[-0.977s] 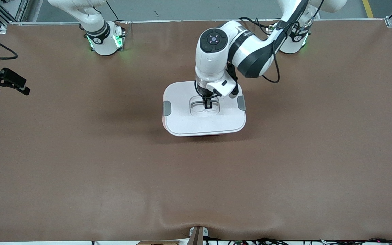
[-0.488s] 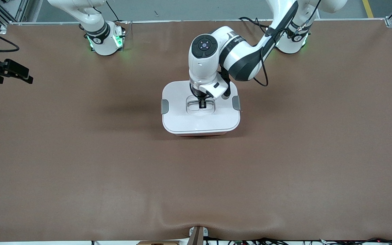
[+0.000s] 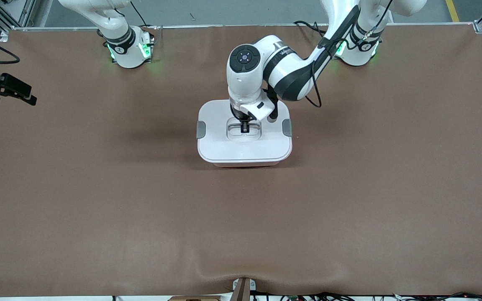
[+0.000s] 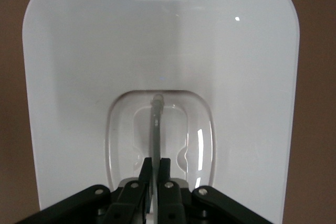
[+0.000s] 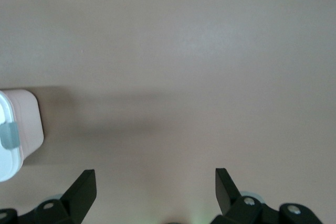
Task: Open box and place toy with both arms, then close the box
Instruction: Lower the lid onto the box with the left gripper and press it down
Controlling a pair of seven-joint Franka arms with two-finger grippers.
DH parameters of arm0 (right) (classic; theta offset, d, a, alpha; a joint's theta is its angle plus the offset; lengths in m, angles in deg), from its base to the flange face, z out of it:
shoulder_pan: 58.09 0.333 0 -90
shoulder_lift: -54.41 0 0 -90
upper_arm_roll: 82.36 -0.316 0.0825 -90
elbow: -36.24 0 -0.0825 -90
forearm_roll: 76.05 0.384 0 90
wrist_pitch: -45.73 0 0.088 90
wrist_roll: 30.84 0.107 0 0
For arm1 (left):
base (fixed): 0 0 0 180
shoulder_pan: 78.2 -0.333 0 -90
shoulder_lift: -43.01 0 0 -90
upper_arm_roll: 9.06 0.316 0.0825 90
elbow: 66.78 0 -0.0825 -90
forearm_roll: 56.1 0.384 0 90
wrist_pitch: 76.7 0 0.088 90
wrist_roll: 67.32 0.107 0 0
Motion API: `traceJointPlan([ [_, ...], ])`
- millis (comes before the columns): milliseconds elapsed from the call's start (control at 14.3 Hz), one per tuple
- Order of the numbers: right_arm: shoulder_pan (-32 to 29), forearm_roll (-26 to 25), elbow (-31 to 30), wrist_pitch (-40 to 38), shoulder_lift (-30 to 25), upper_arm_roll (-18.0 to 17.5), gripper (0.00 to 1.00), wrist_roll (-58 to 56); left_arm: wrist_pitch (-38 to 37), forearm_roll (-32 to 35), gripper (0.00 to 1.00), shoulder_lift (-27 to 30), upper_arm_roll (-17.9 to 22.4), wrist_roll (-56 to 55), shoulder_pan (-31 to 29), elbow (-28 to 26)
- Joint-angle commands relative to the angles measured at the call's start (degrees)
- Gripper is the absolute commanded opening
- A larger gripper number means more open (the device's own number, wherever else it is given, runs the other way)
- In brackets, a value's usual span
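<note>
Lowered since a moment ago onto the box (image 3: 244, 138) mid-table, lid (image 4: 157, 66) now level and seated, left gripper (image 3: 244, 128) fingers still pinching its handle (image 4: 156, 129); right gripper (image 5: 155, 182) fingers spread, waiting at the right arm's end; only release probably left.

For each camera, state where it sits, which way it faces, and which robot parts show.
Front view: high across the table, facing both arms; left claw on the box.
Left wrist view: looks down on the lid handle, left claw shut on it.
Right wrist view: over the table, open right claw.
All three views show the box.
</note>
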Motion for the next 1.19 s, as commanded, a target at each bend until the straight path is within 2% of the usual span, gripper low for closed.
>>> traceJointPlan([
  [0, -0.12, 0.19, 0.30, 0.99, -0.01, 0.07, 1.00, 0.49, 1.13, 1.38, 0.00, 0.63, 0.23, -0.96, 0.48, -1.05],
  [1116, -0.12, 0.28, 0.39, 0.72, 0.17, -0.02, 1.00, 0.49, 3.50, 1.38, 0.00, -0.34, 0.32, -0.70, 0.04, -1.84],
])
